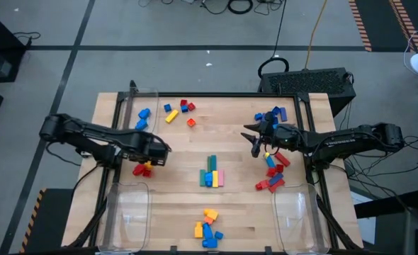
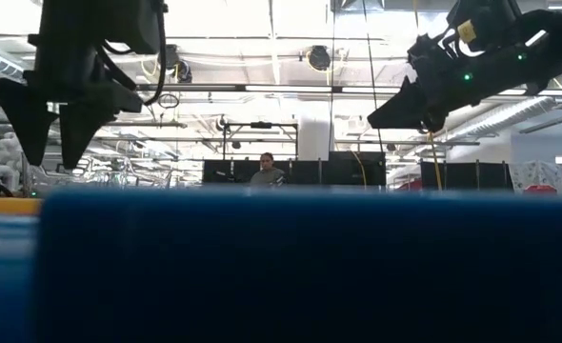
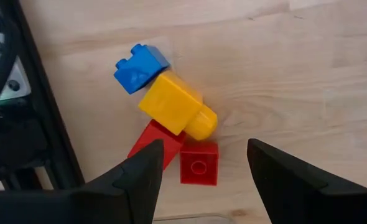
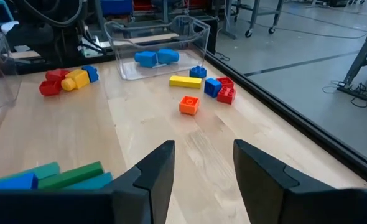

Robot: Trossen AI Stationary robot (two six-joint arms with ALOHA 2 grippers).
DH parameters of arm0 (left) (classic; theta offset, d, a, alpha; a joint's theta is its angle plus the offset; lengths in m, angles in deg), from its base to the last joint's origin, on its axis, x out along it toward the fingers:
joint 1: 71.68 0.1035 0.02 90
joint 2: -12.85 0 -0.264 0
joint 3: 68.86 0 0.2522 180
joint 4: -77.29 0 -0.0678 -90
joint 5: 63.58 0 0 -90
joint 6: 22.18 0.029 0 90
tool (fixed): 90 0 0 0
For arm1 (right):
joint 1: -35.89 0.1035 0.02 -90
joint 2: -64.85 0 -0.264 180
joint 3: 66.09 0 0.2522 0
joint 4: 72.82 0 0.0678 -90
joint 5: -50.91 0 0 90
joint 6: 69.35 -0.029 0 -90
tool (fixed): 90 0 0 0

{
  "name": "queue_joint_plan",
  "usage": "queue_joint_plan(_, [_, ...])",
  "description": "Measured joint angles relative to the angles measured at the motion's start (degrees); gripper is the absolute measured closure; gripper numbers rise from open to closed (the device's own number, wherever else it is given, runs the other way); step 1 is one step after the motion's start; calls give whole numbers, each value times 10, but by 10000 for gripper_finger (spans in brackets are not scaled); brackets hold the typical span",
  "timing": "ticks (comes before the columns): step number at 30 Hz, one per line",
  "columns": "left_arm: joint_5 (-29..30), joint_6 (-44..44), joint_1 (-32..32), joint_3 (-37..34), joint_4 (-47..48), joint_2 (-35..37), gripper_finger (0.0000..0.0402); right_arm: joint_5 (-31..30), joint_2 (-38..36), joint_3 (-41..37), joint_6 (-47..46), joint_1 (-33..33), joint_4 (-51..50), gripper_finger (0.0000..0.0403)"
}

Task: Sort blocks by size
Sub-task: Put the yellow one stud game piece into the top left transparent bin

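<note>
From above, the left gripper point(image 1: 156, 151) hangs directly over a small clump of blocks point(image 1: 144, 168) near the table's left edge, far nearer them than the right gripper point(image 1: 255, 142), which waits across the table.

At table height a blue shape fills the foreground and hides most of the table.

The left wrist view shows the fingers point(image 3: 140, 177) spread, nothing held, straddling a red cube point(image 3: 199, 163); the yellow brick point(image 3: 174, 104) lies slantwise beyond.

The right wrist view shows parted, empty fingers point(image 4: 155, 171).
</note>
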Motion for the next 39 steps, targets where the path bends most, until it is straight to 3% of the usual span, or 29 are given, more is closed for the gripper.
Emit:
queue_joint_plan(8, [3,-16,0,-3,6,-37,168,0,0,0,0,2,-18,254])
queue_joint_plan(14, [-30,-26,4,-49,-38,-49,168,0,0,0,0,15,-19,254])
queue_joint_plan(22, [-17,-22,14,-84,-59,-49,168,0,0,0,0,18,-12,254])
queue_joint_plan(27, [-12,29,39,-85,-85,-49,168,0,0,0,0,18,-8,254])
queue_joint_plan(34, [-27,112,49,-83,-201,-49,168,0,0,0,0,18,-8,254])
queue_joint_plan(39, [-51,193,49,-60,-184,-49,168,0,0,0,0,18,-7,254])
